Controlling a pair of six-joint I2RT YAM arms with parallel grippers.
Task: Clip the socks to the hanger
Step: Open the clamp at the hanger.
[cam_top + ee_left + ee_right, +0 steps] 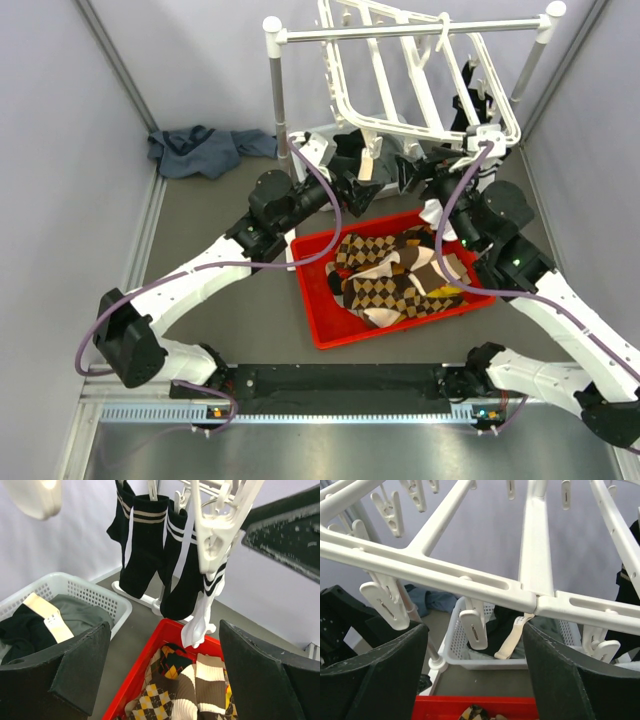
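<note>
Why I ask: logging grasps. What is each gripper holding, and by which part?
Nothing: the left gripper and the right gripper are both open and empty.

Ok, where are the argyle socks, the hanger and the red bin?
argyle socks (395, 285): top view, middle of the brown-checked pile.
hanger (430, 570): right wrist view, near cross bar.
red bin (322, 305): top view, bare floor by its left wall.

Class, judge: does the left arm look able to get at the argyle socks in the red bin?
Probably yes. The left pincer hangs open near the far edge of the red bin; the argyle socks lie uncovered below. Several dangling white clips hang nearby.
</note>
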